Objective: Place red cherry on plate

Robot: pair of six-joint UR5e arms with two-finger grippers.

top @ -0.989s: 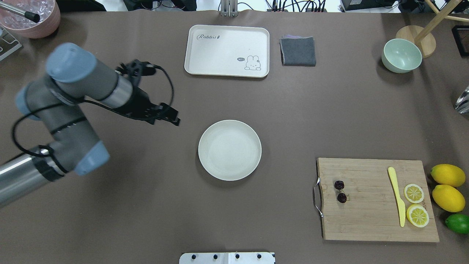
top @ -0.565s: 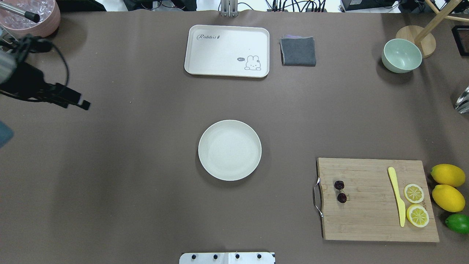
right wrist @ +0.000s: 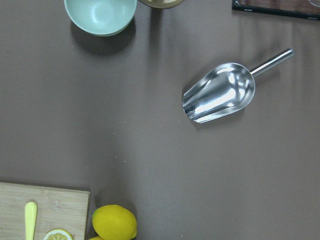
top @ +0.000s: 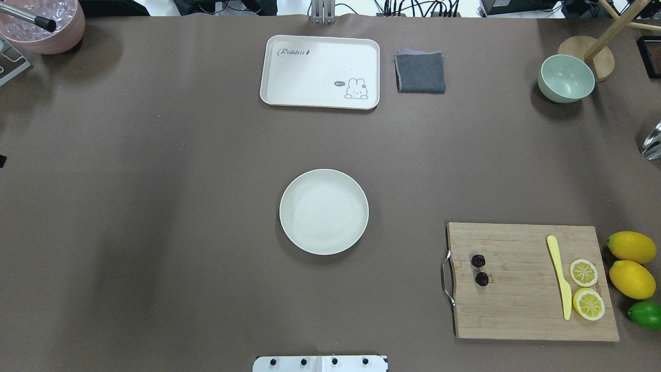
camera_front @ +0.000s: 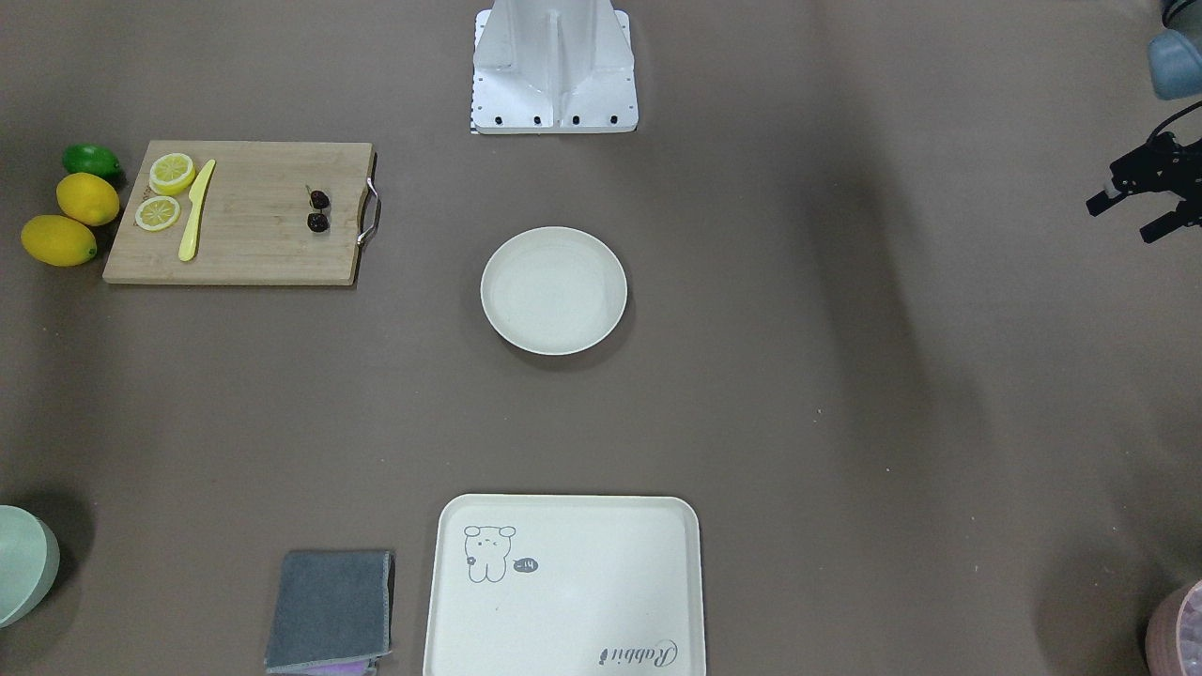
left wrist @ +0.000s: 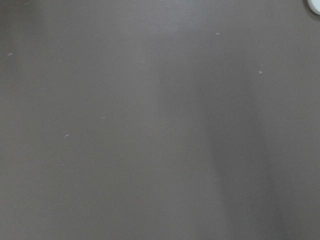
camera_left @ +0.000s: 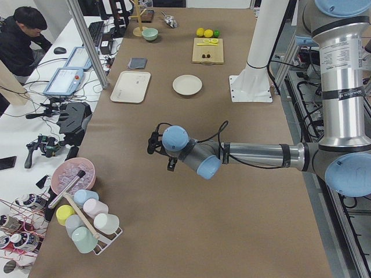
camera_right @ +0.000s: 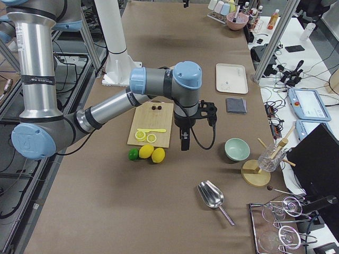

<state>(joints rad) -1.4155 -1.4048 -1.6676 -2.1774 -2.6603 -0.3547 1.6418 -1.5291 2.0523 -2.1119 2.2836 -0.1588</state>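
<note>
handling, judged: the red cherry (top: 480,269) is a pair of tiny dark round fruits. it should be very light, probably smooth-skinned, and apt to roll or squirt out of a hard pinch. the stems joining the two are too thin to see well, and i would not trust them as a hold. better to take one fruit across its widest part with a gentle close and let the other trail. come straight down so the fingers do not nudge the pair along the wood. real or imitation: cannot tell.

position: the pair lies on the cutting board (top: 516,310) near its handle end. in the overhead view that is about 4 o'clock from the plate (top: 324,212) and well apart from it. plate is bare; task not started.

claws: left claw (camera_front: 1124,218) hangs over bare tabletop (top: 155,232), far out at 9 o'clock from the plate in the overhead sense. its fingers are spread with nothing between them. right claw (camera_right: 184,145) hangs above the tabletop past the board's lemon end, between the lemons (camera_right: 158,155) and the green bowl (camera_right: 237,149). it is open too, and empty. its wrist camera shows no cherry.

change: a second ago the left arm reached in close to the plate at 9 o'clock. at 0.6 s ago it was at the overhead view's edge, and now only a dark sliver shows there. cherry, plate and board unmoved.
</note>
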